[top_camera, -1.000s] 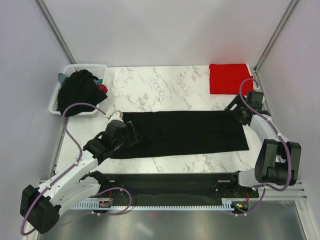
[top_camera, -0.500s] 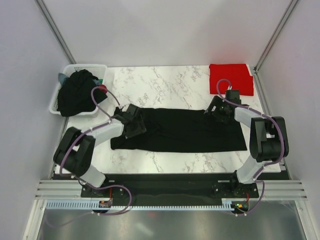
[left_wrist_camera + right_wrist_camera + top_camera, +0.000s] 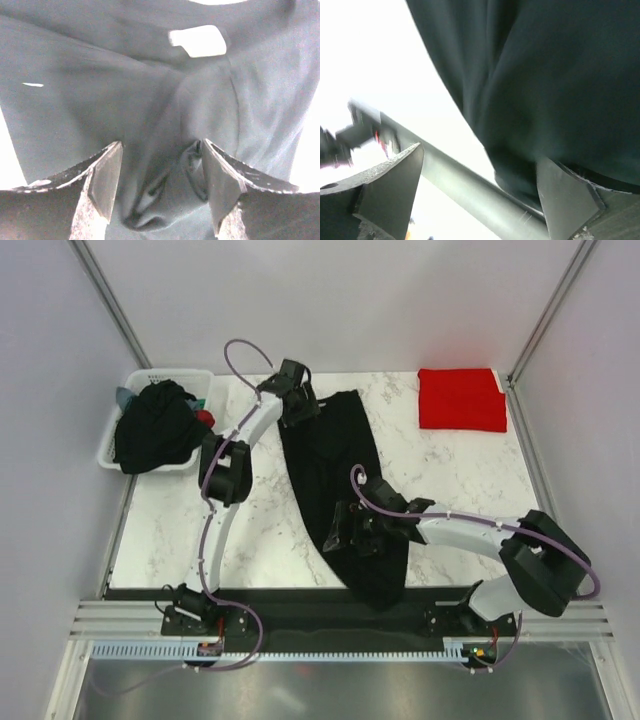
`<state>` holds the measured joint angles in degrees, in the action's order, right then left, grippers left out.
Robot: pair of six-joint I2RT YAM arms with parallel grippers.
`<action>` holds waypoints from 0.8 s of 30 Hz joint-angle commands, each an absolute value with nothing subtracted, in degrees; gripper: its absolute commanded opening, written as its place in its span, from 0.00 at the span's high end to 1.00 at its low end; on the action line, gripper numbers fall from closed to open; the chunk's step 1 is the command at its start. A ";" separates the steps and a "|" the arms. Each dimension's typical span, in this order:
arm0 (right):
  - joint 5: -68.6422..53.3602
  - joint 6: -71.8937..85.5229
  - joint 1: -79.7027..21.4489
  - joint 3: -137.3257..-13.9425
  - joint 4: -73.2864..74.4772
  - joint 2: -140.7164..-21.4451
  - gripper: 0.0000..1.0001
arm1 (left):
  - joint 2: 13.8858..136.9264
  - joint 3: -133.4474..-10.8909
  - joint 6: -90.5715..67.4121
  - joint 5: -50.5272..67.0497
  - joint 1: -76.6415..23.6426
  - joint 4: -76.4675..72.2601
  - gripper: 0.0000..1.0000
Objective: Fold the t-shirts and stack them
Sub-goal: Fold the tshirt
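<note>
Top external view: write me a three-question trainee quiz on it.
1. True or false: the red t-shirt lies folded at the table's far right corner.
2. The black t-shirt is: A) stretched diagonally from the left claw to the right claw; B) folded into a square; C) on top of the red one.
3. What holds the dark clothes heap?
Key: 1 true; 2 A; 3 the white basket.
</note>
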<state>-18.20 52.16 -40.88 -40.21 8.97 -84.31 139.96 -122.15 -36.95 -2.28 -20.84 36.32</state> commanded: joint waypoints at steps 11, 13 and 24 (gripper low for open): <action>-0.35 42.13 -45.54 -69.32 34.01 -85.50 0.02 | 105.02 -104.34 -25.75 -2.55 -20.65 40.02 0.22; 1.14 39.30 -43.00 -75.39 33.93 -92.33 0.02 | 97.42 -93.92 -26.71 -1.68 -20.83 35.88 0.22; -5.97 30.85 -33.76 -104.03 32.43 -126.87 0.05 | 64.70 -35.71 -36.20 9.02 -25.13 6.12 0.24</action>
<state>-4.40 34.06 -35.18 -96.42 31.90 -121.75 68.69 -44.27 -32.45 2.24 -23.68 20.27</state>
